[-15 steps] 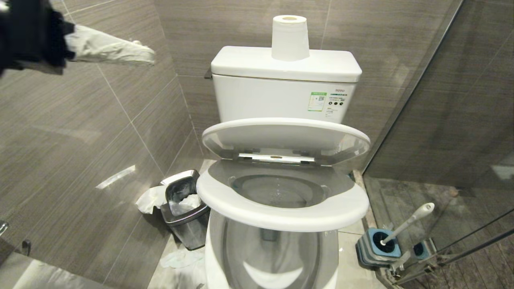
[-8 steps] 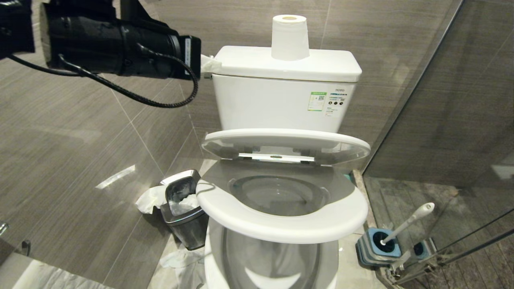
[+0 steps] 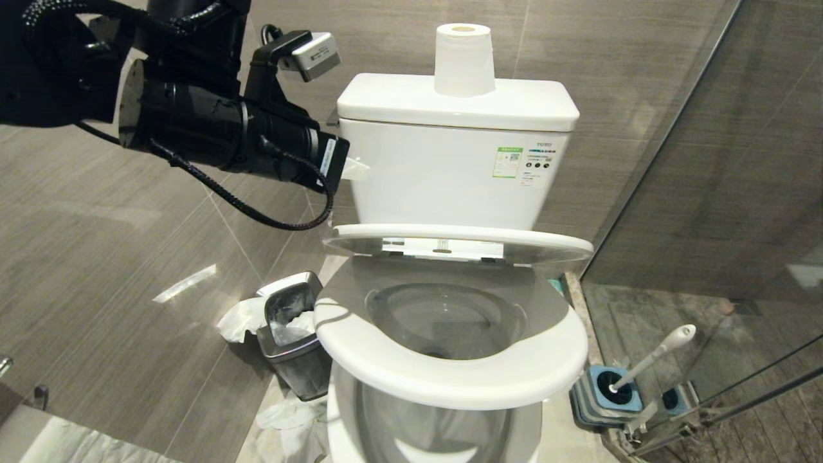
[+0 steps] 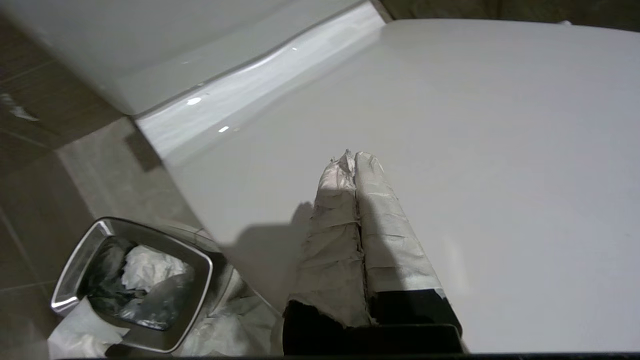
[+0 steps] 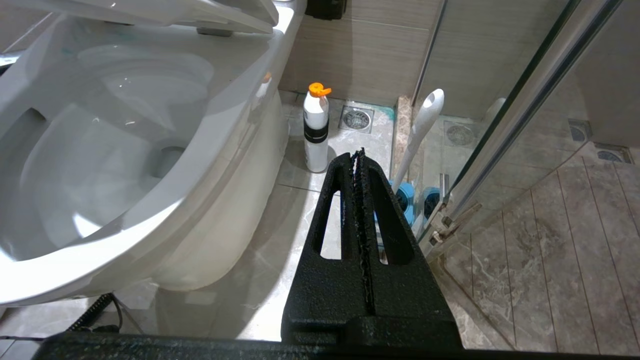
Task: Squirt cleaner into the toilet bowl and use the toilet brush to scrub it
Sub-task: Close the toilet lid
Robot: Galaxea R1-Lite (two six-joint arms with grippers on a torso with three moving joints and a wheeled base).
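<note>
Toilet bowl (image 3: 443, 321) open, brush parked in its holder.

The toilet brush (image 3: 652, 357) leans in its blue holder (image 3: 604, 395) on the floor, right of the bowl. The lid (image 3: 456, 238) stands half raised over the seat (image 3: 450, 376). The left tool (image 4: 355, 159), fingers pressed together and empty, hovers beside the cistern (image 3: 450, 167) above the lid. The right tool (image 5: 359, 155) is closed, low, near a white bottle (image 5: 316, 130).

The toilet bowl (image 3: 450, 379) is glossy white ceramic. The waste bin (image 3: 292, 334) has a shiny steel rim. The left end effector (image 4: 356, 170) is wrapped in crinkled matt paper tape, and the wall tiles (image 3: 128, 257) look smooth with a woodgrain streak.
</note>
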